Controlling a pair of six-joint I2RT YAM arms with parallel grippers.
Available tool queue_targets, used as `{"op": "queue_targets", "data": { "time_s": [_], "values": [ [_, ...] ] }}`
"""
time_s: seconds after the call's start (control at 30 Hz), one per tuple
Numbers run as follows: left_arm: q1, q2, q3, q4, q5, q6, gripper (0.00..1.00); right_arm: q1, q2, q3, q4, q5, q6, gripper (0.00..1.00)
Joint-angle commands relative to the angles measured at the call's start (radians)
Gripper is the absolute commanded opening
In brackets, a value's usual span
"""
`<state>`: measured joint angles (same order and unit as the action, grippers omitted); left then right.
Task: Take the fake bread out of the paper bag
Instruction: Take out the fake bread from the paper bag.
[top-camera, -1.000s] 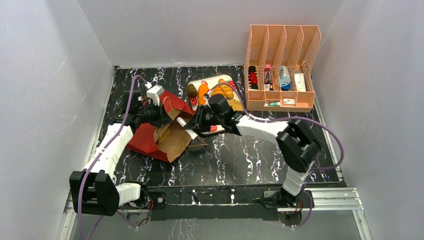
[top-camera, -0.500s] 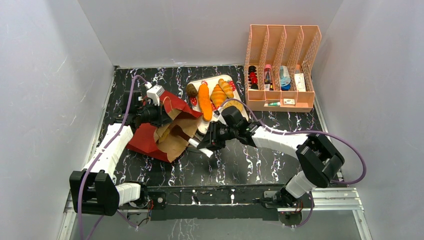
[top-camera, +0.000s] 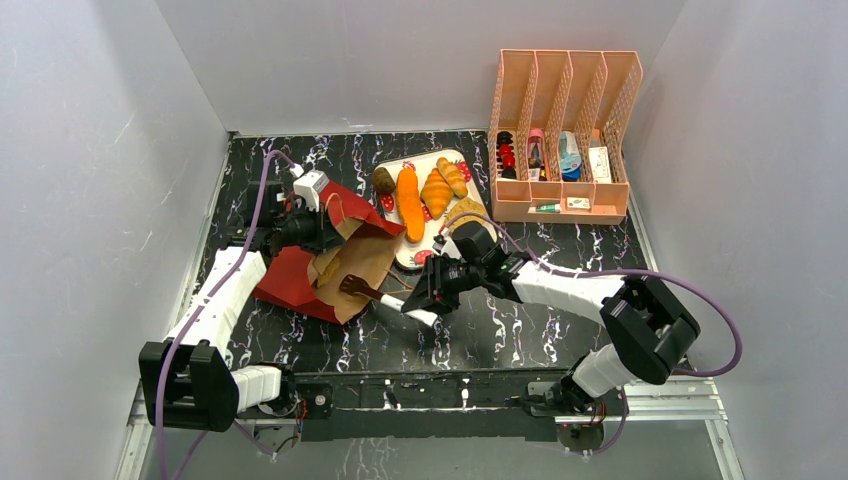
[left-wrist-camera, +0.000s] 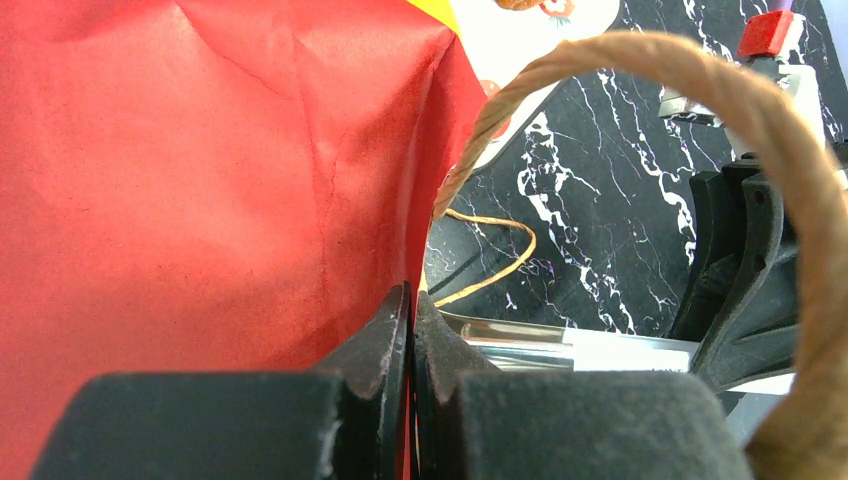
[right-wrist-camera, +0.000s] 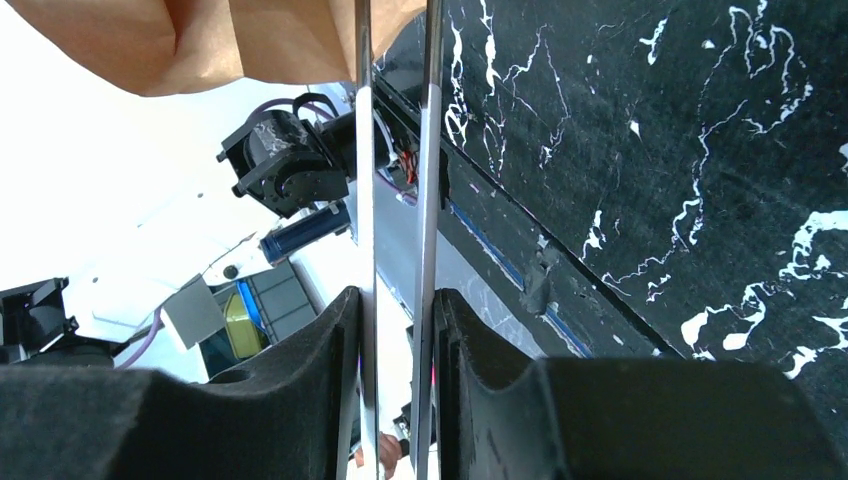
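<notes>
Left fingers (left-wrist-camera: 375, 345) pinch the floppy red-and-brown paper bag (left-wrist-camera: 200, 180); right fingers (right-wrist-camera: 310, 350) clamp thin metal tongs (right-wrist-camera: 362, 150); light, slippery orange toy bread (top-camera: 409, 203) probably wants a mid-body grip

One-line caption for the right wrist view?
Right gripper clamped on both arms of the metal tongs, which run up toward the brown paper bag; black marble table at right.

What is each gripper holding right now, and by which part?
Left gripper pinches the red edge of the bag; right gripper clamps both arms of the tongs.
</notes>
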<state>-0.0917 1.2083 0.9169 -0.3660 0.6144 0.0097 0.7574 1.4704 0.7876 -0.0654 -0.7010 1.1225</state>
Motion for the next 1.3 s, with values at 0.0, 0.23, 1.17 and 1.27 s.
{"op": "queue_targets", "data": {
  "time_s": [0.0,0.23,1.17,1.27],
  "values": [
    [-0.004,-0.006,0.01,0.007,0.033,0.001,0.0,-0.003,-0.025,-0.005,0.115,-0.049,0.035,0.25],
    [-0.004,-0.001,0.015,0.003,0.035,0.002,0.0,-0.003,0.019,0.0,0.218,-0.055,0.108,0.27],
    [-0.003,0.024,0.008,0.04,0.062,-0.006,0.0,0.001,0.248,0.136,0.316,-0.062,0.189,0.31],
    [-0.004,0.023,0.006,0.044,0.065,-0.009,0.0,0.008,0.264,0.147,0.341,-0.06,0.201,0.32]
  ]
}}
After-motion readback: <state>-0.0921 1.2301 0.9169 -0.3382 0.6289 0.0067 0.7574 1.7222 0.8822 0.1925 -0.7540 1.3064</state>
